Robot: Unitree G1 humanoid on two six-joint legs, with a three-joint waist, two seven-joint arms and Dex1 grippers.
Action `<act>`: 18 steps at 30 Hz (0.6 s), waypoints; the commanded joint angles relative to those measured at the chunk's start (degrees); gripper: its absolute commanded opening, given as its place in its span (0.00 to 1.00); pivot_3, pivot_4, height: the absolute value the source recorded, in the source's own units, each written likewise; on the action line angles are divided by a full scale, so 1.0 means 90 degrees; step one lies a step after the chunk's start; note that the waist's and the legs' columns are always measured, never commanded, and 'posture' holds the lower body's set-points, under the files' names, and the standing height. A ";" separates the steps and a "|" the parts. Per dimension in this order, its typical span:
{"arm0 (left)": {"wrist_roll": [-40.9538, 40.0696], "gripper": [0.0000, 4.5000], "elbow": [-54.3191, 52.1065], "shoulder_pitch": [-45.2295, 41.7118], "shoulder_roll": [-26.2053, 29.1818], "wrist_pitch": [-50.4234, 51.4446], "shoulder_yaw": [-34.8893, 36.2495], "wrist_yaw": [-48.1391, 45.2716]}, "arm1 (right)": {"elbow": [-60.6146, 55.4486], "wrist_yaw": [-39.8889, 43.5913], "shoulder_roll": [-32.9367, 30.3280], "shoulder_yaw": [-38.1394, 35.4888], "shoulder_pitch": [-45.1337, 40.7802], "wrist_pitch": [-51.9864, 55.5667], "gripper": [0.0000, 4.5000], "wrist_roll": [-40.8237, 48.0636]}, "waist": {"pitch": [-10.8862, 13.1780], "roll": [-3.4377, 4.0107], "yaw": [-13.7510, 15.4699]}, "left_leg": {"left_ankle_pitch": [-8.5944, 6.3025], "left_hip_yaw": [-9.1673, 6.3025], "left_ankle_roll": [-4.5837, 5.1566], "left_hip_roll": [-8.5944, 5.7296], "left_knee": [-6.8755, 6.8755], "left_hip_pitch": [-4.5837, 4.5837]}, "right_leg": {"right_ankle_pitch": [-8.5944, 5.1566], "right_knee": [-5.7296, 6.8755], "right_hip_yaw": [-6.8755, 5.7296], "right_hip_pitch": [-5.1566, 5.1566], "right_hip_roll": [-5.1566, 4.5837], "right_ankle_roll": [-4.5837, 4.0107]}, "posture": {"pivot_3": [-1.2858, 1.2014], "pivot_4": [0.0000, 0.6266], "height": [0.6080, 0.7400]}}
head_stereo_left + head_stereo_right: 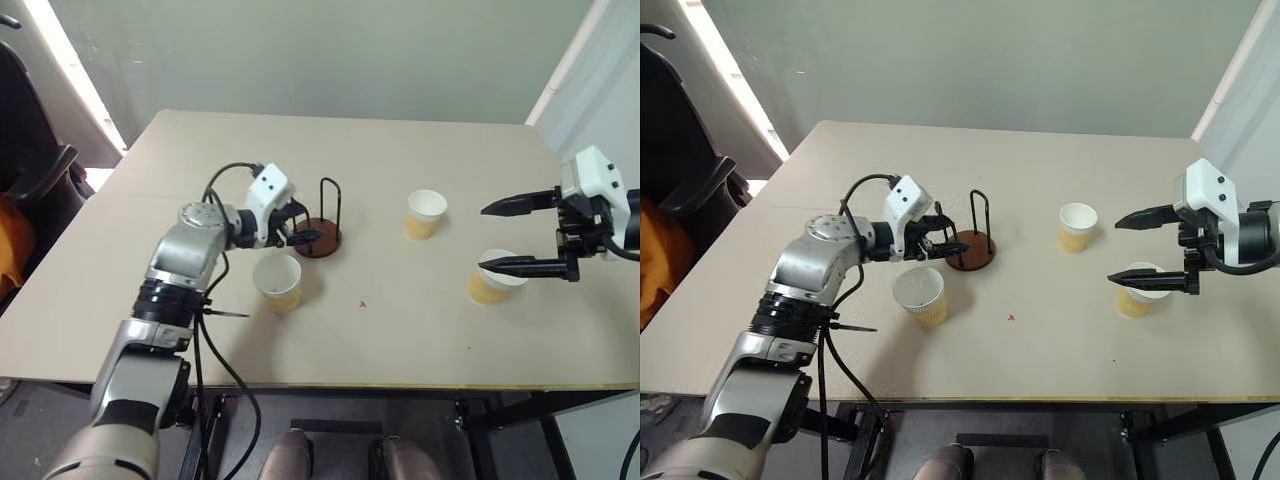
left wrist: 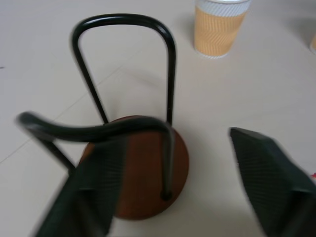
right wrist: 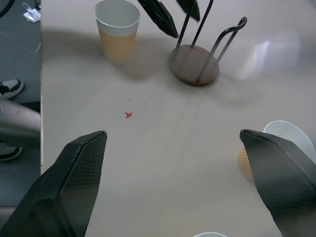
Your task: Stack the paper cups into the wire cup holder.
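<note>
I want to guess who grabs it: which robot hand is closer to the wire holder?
Left. The left gripper is right at the holder, one finger over its base. The right gripper hangs far across the table, by a cup.

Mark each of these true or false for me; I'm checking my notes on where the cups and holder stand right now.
1. All three paper cups stand upright on the table. True: one near the left arm, one in the middle, one by the right gripper.
2. A cup already sits in the wire holder. False: the holder is empty.
3. The left gripper straddles one of the holder's wire loops. True.
4. The right gripper is shut on a cup. False: its jaws stand wide open, holding nothing.
</note>
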 commanded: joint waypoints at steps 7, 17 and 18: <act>0.0036 0.01 -0.0003 -0.0249 0.0059 -0.0068 0.0099 -0.0177 | -0.0189 -0.0092 -0.0178 -0.0416 0.0078 0.0012 1.00 0.0104 | 0.0000 0.0000 0.0023 | 0.0012 0.0013 -0.0013 -0.0003 0.0002 0.0001 | 0.0004 -0.0004 0.0024 0.0000 0.0005 0.0014 | 0.52 0.24 1.00; -0.0598 0.01 -0.1059 -0.0485 -0.0179 0.0555 -0.0104 -0.1050 | -0.0187 0.0145 -0.0263 -0.0304 0.0066 -0.0020 1.00 0.0127 | 0.0001 -0.0001 0.0032 | 0.0013 0.0028 -0.0006 -0.0008 0.0034 -0.0009 | 0.0000 -0.0008 0.0099 0.0000 0.0035 0.0051 | 0.52 0.24 1.00; -0.0648 0.01 -0.1198 -0.0484 -0.0206 0.0589 -0.0166 -0.1153 | -0.0229 0.0197 -0.0285 -0.0287 0.0112 0.0005 1.00 0.0142 | 0.0001 -0.0001 0.0037 | 0.0013 0.0027 -0.0005 -0.0008 0.0042 -0.0012 | -0.0002 -0.0008 0.0100 0.0000 0.0036 0.0053 | 0.52 0.24 1.00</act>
